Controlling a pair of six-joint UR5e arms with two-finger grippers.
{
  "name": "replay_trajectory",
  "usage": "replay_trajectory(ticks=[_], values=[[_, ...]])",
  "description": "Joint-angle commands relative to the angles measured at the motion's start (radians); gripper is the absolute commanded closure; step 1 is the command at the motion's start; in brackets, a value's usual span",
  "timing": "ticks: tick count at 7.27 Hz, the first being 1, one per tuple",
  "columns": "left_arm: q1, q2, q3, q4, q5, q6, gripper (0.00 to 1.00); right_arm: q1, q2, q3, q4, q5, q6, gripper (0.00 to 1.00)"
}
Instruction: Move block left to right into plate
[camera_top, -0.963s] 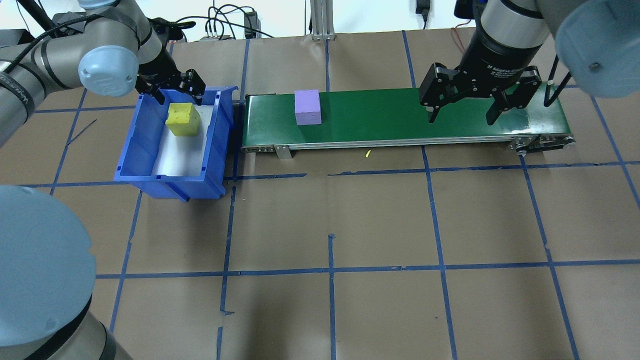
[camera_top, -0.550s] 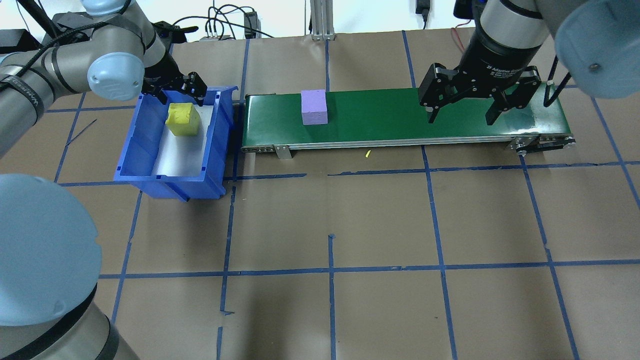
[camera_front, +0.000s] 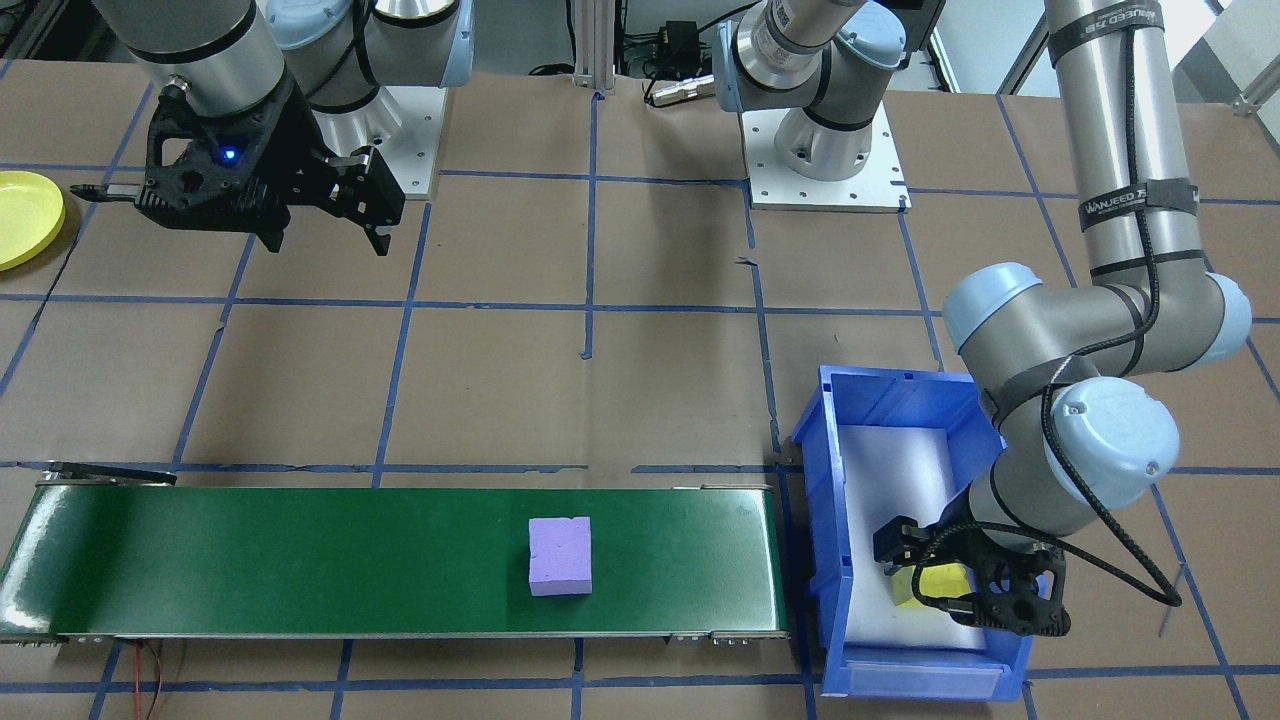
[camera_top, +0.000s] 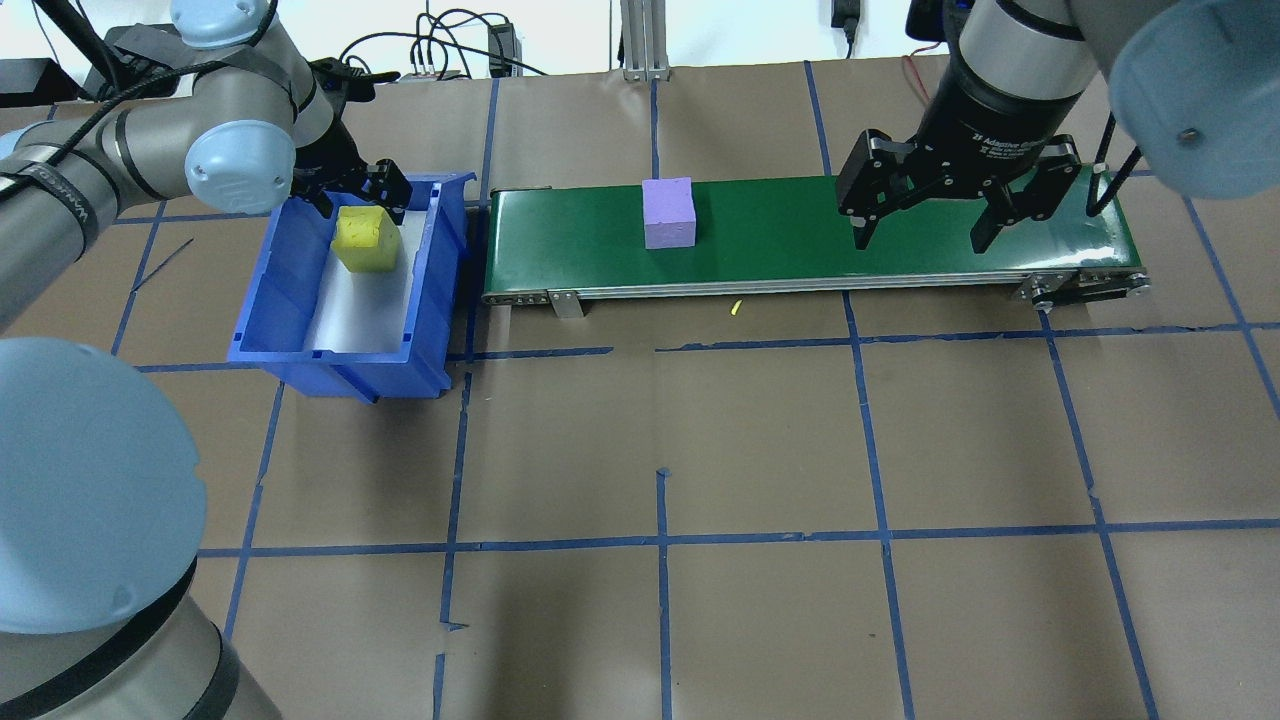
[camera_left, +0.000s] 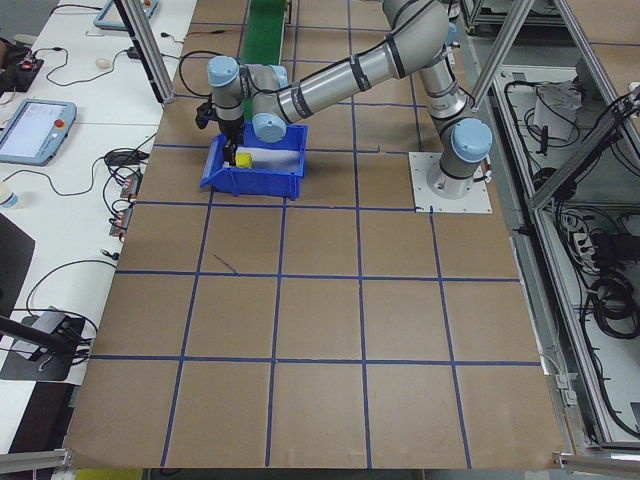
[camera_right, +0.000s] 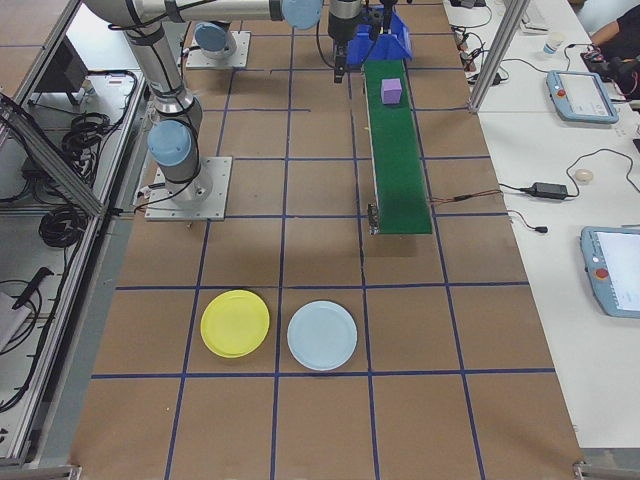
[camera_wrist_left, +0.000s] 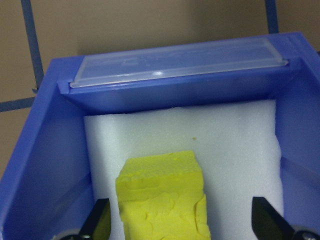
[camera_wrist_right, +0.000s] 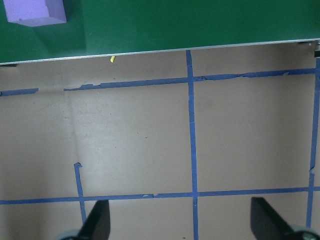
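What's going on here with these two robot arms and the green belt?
A purple block sits on the green belt, partway between the arms. The left gripper is open around a yellow block in the blue bin. The right gripper hangs open above the bare table beside the belt. A yellow plate lies empty, far off on the table.

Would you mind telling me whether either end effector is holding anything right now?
Nothing is held: the left end effector straddles the yellow foam cube open; the right end effector is open, empty.
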Motion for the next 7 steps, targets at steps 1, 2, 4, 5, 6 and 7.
replay_trajectory(ticks=[1, 2, 4, 5, 6, 7], values=[[0.0, -0.011, -0.011, 0.001, -0.003, -0.008, 0.0, -0.004, -0.001, -0.001, 0.001, 0.0, 0.002, 0.0], [0.001, 0.002, -0.011, 0.001, -0.001, -0.016, 0.0, -0.006, 0.001, -0.001, 0.0, 0.002, 0.008, 0.0], [0.001, -0.007, -0.017, 0.003, 0.028, -0.017, 0.0, -0.006, -0.001, 0.0, 0.001, 0.0, 0.008, 0.0], [0.001, -0.017, -0.019, 0.003, 0.027, -0.02, 0.01, -0.006, -0.001, 0.0, 0.001, 0.0, 0.005, 0.0], [0.001, -0.019, -0.019, 0.003, 0.027, -0.023, 0.05, -0.004, -0.001, 0.0, 0.001, 0.0, 0.003, 0.0], [0.001, -0.028, -0.026, 0.003, 0.024, -0.025, 0.27, -0.006, -0.001, -0.001, 0.001, 0.0, 0.002, 0.0]])
